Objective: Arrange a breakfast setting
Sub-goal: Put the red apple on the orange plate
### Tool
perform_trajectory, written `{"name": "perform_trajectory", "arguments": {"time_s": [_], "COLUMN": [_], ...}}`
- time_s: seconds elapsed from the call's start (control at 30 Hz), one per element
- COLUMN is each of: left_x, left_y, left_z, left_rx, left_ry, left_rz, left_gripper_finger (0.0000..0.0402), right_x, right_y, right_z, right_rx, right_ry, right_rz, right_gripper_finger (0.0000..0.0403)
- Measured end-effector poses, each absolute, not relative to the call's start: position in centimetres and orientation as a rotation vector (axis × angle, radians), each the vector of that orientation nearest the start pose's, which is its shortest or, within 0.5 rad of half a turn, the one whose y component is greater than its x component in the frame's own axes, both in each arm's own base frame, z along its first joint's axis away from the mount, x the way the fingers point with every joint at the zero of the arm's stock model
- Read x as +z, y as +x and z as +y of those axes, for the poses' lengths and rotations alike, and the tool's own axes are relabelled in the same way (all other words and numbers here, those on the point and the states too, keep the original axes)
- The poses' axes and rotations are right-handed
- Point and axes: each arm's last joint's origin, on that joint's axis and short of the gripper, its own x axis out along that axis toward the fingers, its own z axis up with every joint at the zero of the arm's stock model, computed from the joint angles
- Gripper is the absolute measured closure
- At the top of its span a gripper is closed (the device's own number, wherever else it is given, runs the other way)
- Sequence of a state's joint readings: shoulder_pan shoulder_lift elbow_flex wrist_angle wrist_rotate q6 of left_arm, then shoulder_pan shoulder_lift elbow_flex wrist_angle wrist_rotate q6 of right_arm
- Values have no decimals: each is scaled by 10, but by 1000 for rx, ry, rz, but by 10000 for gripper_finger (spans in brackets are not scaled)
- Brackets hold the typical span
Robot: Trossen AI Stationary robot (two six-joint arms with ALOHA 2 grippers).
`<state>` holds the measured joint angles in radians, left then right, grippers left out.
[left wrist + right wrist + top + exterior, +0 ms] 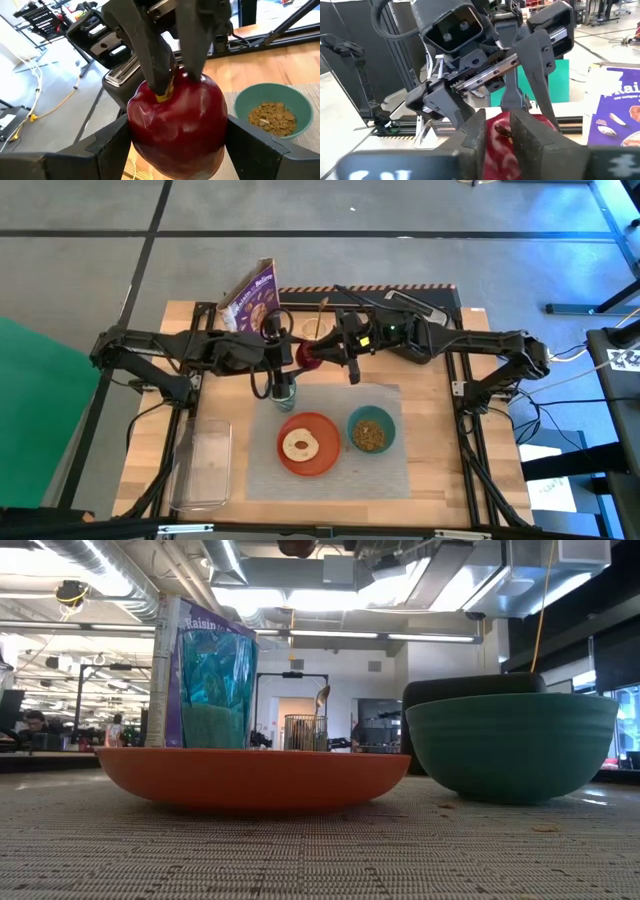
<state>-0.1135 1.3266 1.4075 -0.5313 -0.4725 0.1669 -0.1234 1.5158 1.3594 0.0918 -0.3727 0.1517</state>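
A red fruit [310,353] hangs in the air between my two grippers, above the table just beyond the grey placemat [390,475]. My right gripper [502,132] is shut on its top. My left gripper [175,150] stands around its body. On the placemat are the orange plate [325,460] with the bagel [300,445], the teal bowl [388,423] of brown cereal [369,436] and the pale blue cup [284,391]. The gold spoon [322,700] stands in a mesh holder [300,732] at the back. My left gripper has the fruit between its two fingers, which lie against two opposite sides of its body [137,135]. The fingers come slanting down from the table's left. The fruit is clear of the table. My right gripper pinches the fruit's top by the stem hollow [167,92] between its two fingers [150,55]. The fingers come from the table's right, almost level. The fruit hangs below them.
The purple cereal box [250,298] stands at the back left and the black toaster [415,305] at the back right. A clear plastic container [205,465] lies at the table's near left. Bare placemat lies in front of the plate and bowl.
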Motion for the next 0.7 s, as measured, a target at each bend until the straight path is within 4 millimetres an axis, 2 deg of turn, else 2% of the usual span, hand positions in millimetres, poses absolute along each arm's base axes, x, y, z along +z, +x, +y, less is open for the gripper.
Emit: {"name": "perform_trajectory", "arguments": {"time_s": [0.23, 0.7], "left_x": [399, 400], "left_y": [279, 279], "left_z": [-17, -18], "left_rx": [266, 235], "left_ry": [277, 270], "left_rz": [459, 454], "left_gripper_finger": [119, 115], "right_x": [381, 382], "right_y": [350, 350], "right_z": [-34, -34], "right_rx": [214, 214], "right_ry": [168, 142], "right_rz": [95, 86], "right_gripper_finger": [393, 400]}}
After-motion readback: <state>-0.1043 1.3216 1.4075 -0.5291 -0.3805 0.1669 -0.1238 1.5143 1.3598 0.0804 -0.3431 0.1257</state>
